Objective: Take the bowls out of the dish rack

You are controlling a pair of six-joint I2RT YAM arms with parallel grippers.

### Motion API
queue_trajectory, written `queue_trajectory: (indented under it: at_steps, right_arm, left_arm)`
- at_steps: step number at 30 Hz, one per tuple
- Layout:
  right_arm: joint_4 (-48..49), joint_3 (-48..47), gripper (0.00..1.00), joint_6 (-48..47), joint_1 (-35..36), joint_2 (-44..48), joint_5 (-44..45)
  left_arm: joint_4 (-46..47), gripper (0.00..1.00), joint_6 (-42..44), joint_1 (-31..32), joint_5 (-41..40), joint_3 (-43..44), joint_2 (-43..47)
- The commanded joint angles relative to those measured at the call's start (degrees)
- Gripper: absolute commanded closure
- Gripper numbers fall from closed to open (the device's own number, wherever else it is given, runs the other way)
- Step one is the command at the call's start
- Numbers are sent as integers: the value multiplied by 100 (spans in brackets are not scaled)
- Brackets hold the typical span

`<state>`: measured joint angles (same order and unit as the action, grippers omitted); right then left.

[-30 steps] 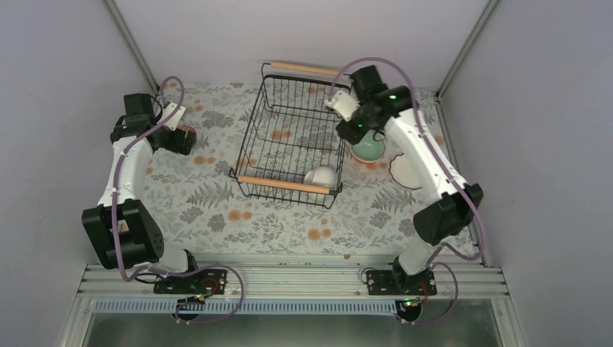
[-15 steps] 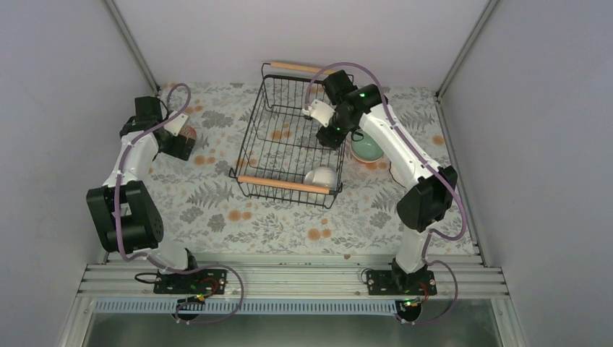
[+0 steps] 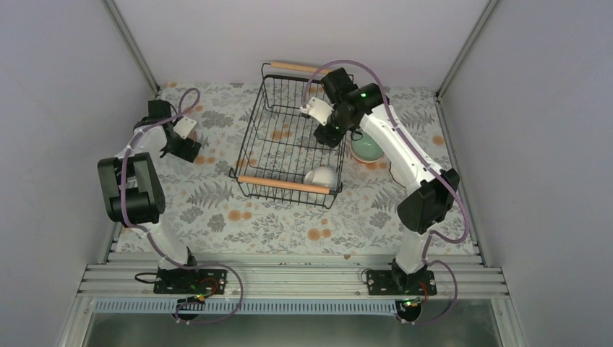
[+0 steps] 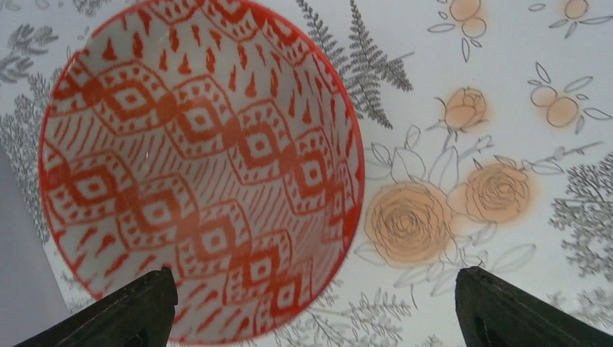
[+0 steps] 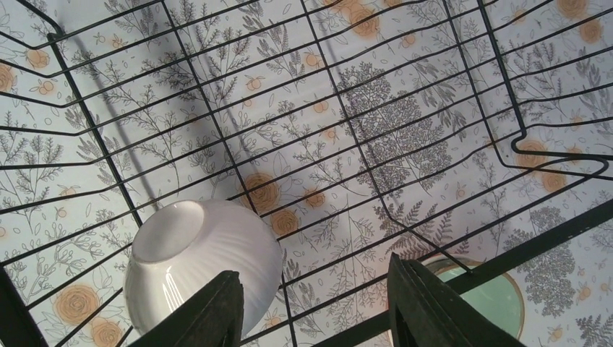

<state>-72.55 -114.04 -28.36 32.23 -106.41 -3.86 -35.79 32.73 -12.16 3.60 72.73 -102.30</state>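
**Right arm set to take the one bowl seen in the rack.**
Top view: the right gripper hangs over the far right of the black wire dish rack; an upturned white ribbed ceramic bowl lies in its near right corner. Left wrist view: the left gripper is spread wide and empty over a red-patterned bowl. Right wrist view: jaws parted, empty; best to come nearward, straddle the bowl's rim, and avoid the wires.

White bowl inverted (ribbed) in dish rack; mint bowl, red-patterned bowl outside.
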Motion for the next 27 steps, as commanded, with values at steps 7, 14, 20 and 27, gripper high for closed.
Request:
queue_trajectory:
  at_steps: [7,14,20,27]
  right_arm:
    - [49,301,51,70,46,599,-10]
    - [49,347,52,83,48,709,25]
    - [97,468,52,86,44,825,36]
    - [323,796,54,112,3,1032,245]
  left_arm:
    - [378,29,159,39,217,525,-506]
    - [321,32,177,65,348,527,-751]
    - [355,52,136,100,321,480,-880]
    - [278,97,23,173,336,468,-662]
